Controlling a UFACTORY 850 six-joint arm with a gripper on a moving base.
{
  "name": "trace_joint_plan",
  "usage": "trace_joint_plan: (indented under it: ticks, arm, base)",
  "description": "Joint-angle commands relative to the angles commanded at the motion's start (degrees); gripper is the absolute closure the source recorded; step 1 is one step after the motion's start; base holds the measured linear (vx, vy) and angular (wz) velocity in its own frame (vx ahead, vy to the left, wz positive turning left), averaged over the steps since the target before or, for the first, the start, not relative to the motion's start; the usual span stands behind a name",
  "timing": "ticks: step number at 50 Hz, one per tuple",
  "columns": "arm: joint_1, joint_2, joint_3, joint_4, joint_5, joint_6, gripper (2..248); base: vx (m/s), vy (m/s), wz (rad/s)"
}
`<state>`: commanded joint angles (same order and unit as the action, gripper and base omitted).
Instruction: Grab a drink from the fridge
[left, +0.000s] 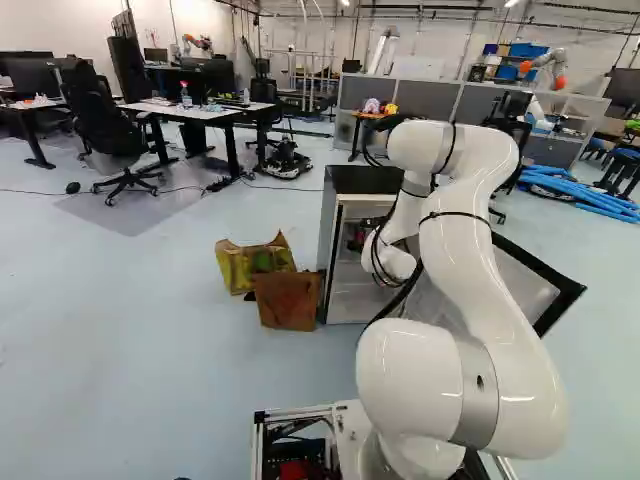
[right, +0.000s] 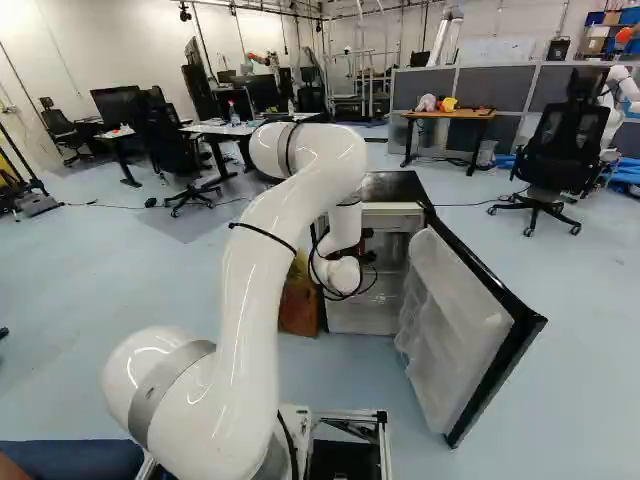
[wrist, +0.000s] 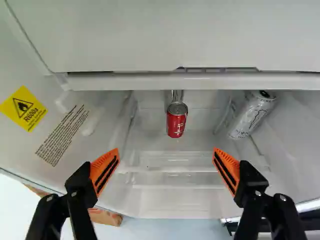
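Pincer (right: 362, 252) is spread wide with nothing in it, and the red can (wrist: 176, 124) sits in the fridge (left: 334, 215), ahead between the fingers (wrist: 104, 171), plus some silvery bit behind it I can't make out, cut off by a white panel (wrist: 200, 81). Silver can (wrist: 250, 118) leans off to one side, while the arm (left: 475, 265) blocks loads right of centre in the left base view.

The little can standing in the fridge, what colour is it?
The can is red, with a silvery top. It shows best in the wrist view.
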<state>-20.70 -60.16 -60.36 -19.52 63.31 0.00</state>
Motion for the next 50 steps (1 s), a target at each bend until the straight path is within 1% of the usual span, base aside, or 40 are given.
trace_joint_plan:
  ticks: [20,35,50]
  arm:
    - [0.03,-6.74,-8.15,0.00,0.00,0.00,3]
    - [-0.29,-12.33,-15.41,0.00,0.00,0.00,3]
    - [-0.52,-15.30,-20.86,0.00,0.00,0.00,3]
  base:
    - [0.000,0.000,0.000]
    - [0.000,0.000,0.000]
    - [0.000,0.000,0.000]
